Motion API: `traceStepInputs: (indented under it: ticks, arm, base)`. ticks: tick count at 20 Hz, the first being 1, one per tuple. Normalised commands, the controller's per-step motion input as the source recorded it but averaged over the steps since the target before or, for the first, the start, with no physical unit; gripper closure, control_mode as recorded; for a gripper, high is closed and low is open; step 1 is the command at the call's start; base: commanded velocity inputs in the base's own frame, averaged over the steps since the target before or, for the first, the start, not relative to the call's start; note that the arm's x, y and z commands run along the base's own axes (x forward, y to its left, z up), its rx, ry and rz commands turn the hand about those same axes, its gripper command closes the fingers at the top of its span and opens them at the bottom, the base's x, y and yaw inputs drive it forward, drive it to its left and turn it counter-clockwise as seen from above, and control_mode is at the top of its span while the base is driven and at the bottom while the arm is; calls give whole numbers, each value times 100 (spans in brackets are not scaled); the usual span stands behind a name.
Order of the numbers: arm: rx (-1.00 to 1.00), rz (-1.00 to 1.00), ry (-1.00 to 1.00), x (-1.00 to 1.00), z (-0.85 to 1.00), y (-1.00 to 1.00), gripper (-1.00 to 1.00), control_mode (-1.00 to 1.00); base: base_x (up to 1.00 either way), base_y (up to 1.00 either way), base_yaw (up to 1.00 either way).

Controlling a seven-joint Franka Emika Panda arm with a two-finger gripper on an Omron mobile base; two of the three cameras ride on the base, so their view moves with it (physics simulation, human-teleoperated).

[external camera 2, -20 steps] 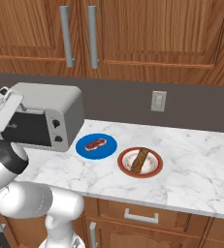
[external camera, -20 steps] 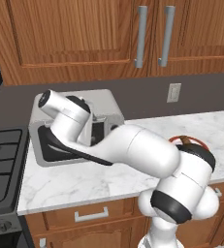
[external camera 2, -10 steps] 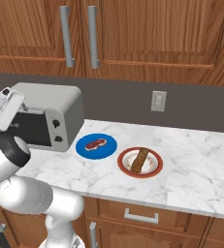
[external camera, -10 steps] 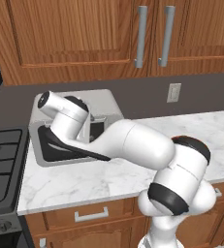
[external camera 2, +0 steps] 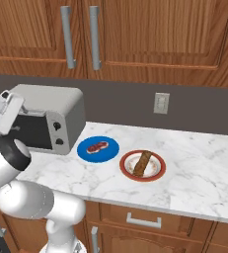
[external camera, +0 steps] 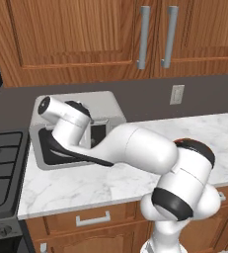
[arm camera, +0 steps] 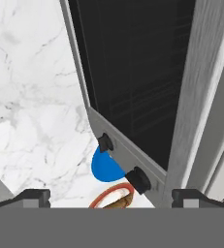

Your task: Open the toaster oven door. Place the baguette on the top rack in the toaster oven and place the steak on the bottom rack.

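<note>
Spread wide and holding nothing, the gripper (arm camera: 106, 196) hangs right at the front of the toaster oven (external camera 2: 49, 118), its two fingertips showing at the bottom corners of the hand view. The toaster oven door (arm camera: 133, 82), a dark glass pane in a grey frame, runs from the upper middle of that view down toward the lower right, so the door's top edge lies just ahead of the jaws; judging by the right base view, it looks shut or nearly so. Two black knobs (arm camera: 138, 180) sit at lower centre of the hand view, beside the glass.

In the right base view the oven stands at the left of the frame on the marble counter (external camera 2: 194, 163). To its right, at centre frame, the steak (external camera 2: 97, 147) lies on a blue plate (external camera 2: 110, 153), and just right of that the baguette (external camera 2: 142, 163) rests on a red-rimmed plate (external camera 2: 156, 174), its long axis running up and slightly right. Both are well apart from the hand.

Wood cabinets (external camera: 86, 39) hang above and a stove (external camera: 2, 163) sits at the left of the left base view. Any downward swing of the door looks crowded by the arm (external camera: 135, 153) in front of it.
</note>
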Motion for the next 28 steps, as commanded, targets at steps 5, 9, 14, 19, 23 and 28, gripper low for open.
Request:
traceStepInputs:
  ticks: [5, 9, 14, 19, 23, 28]
  arm:
    - [0, 7, -4, 3, 0, 0, -100, -100]
    - [0, 5, 0, 10, -6, 0, -100, -100]
    - [0, 2, 0, 14, -5, 0, -100, -100]
    - [0, 0, 0, 13, -3, 0, -100, -100]
    - [0, 0, 0, 14, -2, 0, -100, -100]
    - [0, 0, 0, 18, -2, 0, -100, -100]
  base:
    - [0, 0, 0]
    - [0, 0, 0]
    - [0, 0, 0]
    - [0, 0, 0]
    - [0, 0, 0]
    - [0, 0, 0]
